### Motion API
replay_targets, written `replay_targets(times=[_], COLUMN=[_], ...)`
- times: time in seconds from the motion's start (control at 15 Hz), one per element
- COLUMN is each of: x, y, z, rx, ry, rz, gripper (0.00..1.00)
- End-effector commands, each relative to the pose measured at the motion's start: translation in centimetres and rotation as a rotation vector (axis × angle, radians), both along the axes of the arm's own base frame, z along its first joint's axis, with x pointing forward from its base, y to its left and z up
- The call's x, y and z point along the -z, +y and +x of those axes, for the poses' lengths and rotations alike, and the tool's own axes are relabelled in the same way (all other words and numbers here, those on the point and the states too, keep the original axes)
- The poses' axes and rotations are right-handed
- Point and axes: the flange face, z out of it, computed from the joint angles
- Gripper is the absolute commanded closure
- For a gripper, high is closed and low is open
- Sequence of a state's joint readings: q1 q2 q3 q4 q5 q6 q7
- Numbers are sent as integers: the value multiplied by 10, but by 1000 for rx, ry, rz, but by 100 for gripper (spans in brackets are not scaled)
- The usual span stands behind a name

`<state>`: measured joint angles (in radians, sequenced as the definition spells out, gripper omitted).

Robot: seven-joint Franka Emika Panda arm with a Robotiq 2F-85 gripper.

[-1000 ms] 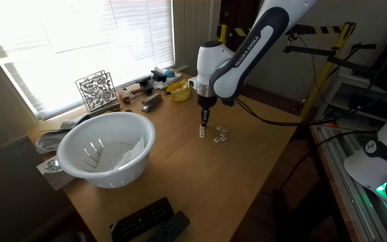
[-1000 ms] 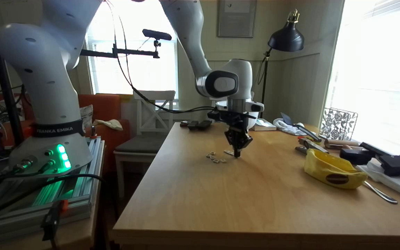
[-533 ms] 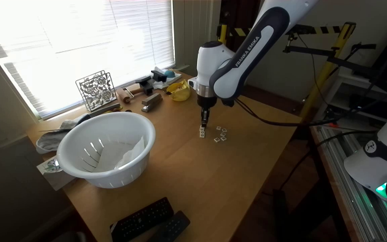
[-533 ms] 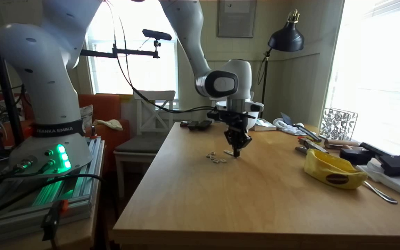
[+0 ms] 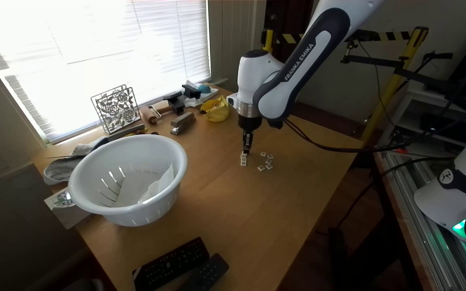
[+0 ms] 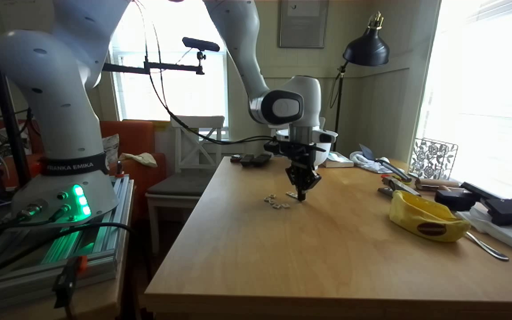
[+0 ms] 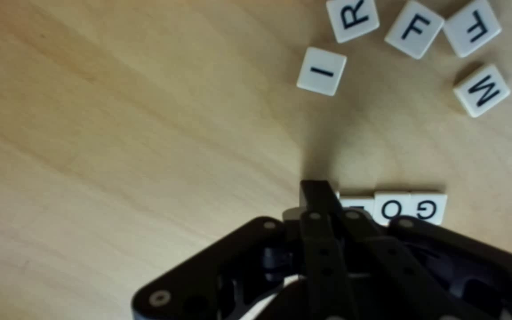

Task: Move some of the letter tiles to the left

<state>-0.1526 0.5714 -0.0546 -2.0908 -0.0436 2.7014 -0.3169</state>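
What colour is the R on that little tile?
Black, on a whitish tile; the wrist view shows it best.

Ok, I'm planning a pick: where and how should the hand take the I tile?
Likely straight down from above, pinching the I tile at the edges by its letter's two ends: it lies flat, and the R tile sits near one of the other edges. The shut hand must open first.

It's black on cream-white for the letter tiles (image 7: 322,81), upper right in the wrist view, and black for the fingers (image 7: 317,195) at the bottom, over a tan, streaky-grained table (image 7: 118,146)! Left in an exterior view: white bowl (image 5: 156,210), and above it, a rose-patterned rack (image 5: 116,110).
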Motion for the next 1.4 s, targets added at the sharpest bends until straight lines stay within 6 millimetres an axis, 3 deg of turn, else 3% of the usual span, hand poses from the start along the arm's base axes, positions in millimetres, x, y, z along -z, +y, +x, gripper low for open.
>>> replay_targets(times=[0.0, 1.33], x=[2, -11], y=[3, 1], z=[-8, -14], rx=[-14, -19], ry=[0, -64], rz=[-13, -36], gripper=[100, 100])
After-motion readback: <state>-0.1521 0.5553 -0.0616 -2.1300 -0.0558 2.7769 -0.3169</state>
